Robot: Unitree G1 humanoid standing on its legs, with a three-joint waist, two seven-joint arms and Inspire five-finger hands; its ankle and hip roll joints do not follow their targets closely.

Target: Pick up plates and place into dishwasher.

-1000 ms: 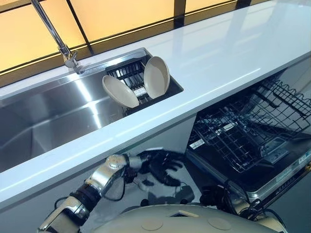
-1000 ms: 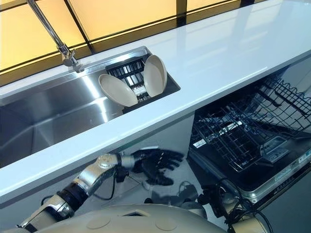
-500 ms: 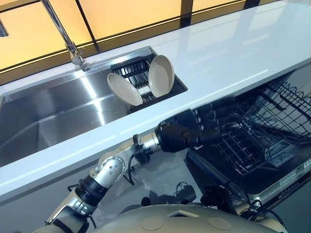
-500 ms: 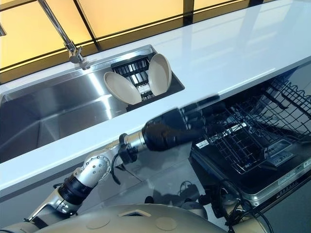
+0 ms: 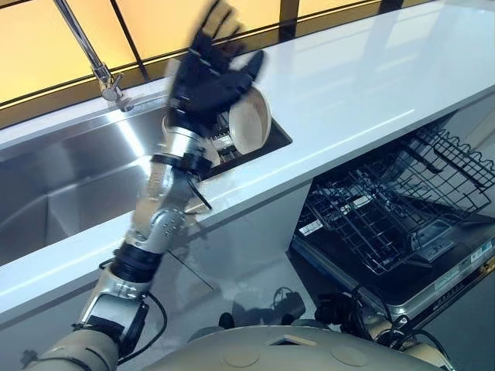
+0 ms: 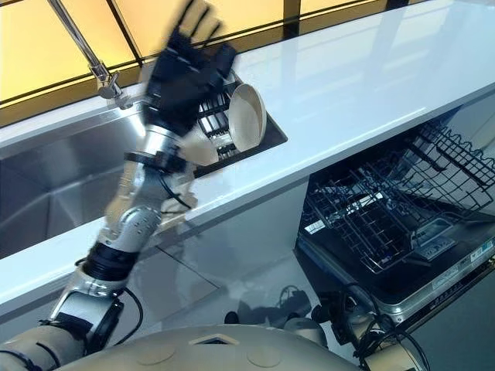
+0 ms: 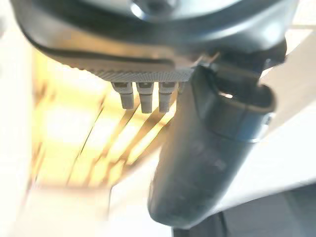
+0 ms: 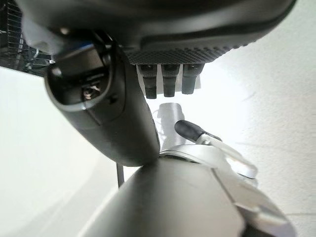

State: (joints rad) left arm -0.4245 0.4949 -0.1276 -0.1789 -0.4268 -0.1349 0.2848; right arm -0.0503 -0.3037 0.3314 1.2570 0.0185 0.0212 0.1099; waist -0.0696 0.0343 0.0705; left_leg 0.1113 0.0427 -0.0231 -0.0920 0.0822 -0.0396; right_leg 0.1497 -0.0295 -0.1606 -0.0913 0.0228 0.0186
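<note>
Reach step, nothing held: left hand [image 5: 205,77] spread open and empty above the sink [image 5: 77,178], right plate [image 5: 249,122] and left plate [image 6: 201,152] propped in the sink rack [image 6: 219,127] under it, right hand [image 8: 94,98] state can't tell; next probably lower, pinch a rim, carry to dishwasher rack [image 5: 394,209]

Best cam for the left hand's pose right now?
Right eye view: left hand whole, fingers spread, up in front of the plates over the sink. Left eye view matches. Left wrist view: just thumb and finger bases, very close.
</note>
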